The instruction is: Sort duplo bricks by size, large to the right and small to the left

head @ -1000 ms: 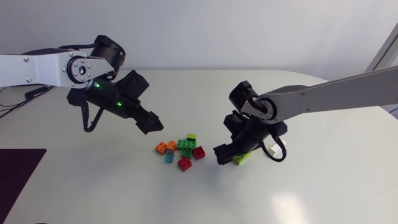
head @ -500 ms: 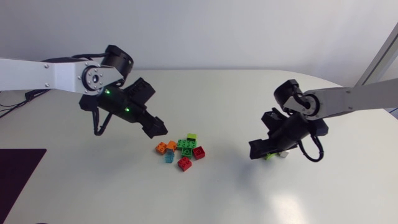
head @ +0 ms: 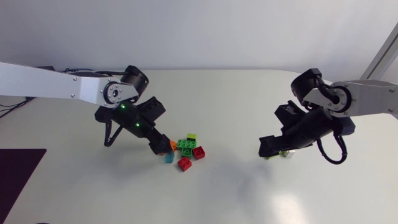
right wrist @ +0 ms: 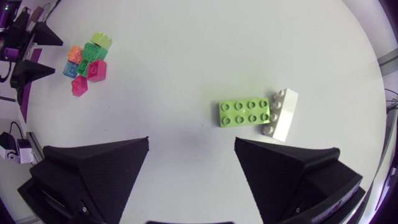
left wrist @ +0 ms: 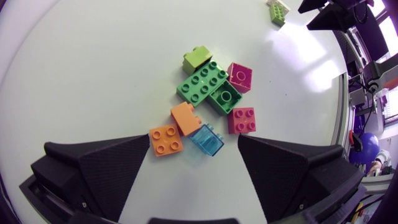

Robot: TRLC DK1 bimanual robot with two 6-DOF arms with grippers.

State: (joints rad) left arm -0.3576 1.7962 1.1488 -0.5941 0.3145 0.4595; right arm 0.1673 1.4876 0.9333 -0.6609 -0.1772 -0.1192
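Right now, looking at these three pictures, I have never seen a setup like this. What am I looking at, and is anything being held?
Two robot arms work at a white table. One picture looks down from above. The other two come from a camera on each arm's wrist, so the black wedges at their lower edge are that arm's own fingers. The left gripper hangs open over a pile of coloured bricks. The right gripper is open near a long light green brick touching a white brick. Nothing is held.
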